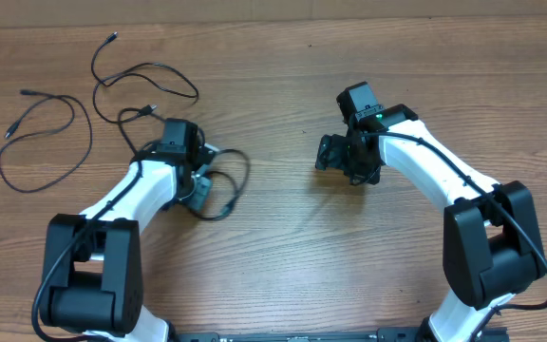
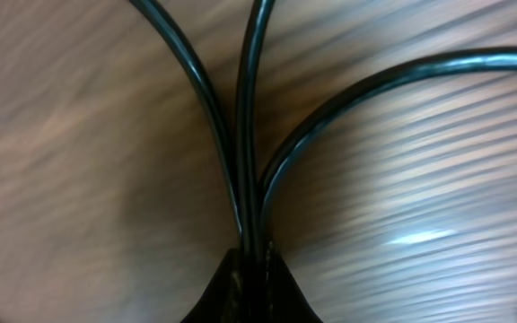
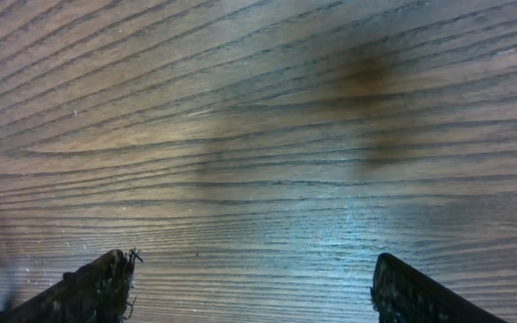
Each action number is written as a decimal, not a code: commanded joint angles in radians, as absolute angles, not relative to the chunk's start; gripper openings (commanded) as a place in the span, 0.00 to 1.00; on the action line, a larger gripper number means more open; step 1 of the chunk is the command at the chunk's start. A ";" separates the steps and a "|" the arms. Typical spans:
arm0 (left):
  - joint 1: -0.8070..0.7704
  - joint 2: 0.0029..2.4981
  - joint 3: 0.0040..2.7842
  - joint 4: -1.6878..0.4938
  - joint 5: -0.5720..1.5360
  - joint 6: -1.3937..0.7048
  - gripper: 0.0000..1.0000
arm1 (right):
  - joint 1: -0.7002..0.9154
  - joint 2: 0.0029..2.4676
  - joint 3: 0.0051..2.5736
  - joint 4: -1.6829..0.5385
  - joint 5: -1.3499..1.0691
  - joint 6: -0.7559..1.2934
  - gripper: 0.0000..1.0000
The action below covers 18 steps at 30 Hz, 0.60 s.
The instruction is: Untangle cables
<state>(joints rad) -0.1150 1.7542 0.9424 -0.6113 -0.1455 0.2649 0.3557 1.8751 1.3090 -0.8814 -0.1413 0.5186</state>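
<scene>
Three thin black cables lie at the table's left. One loop (image 1: 46, 133) rests apart at the far left. A second (image 1: 150, 76) runs from a small plug at the top to a curl near my left wrist. The third (image 1: 231, 180) loops round my left gripper (image 1: 200, 193). In the left wrist view, three black cable strands (image 2: 245, 135) converge into that gripper (image 2: 251, 269), which is shut on them just above the wood. My right gripper (image 1: 335, 157) hovers mid-table and is open. Between its fingertips (image 3: 97, 287) only bare wood shows around the right gripper (image 3: 254, 292).
The wooden table (image 1: 283, 247) fills every view. Both arm bases stand at the near edge, the left one (image 1: 88, 285) and the right one (image 1: 492, 256). Thicker black wires run along the arms. A stretch of bare wood separates the two grippers.
</scene>
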 commanded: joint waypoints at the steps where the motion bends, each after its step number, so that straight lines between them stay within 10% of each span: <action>1: -0.009 1.837 0.864 -0.698 -0.399 -0.017 0.04 | 0.356 1.874 1.323 -0.876 -0.131 0.515 0.84; 18: 0.459 1.837 0.868 -0.702 -0.170 -0.118 0.04 | 0.356 1.874 1.301 -0.807 -0.131 0.515 0.90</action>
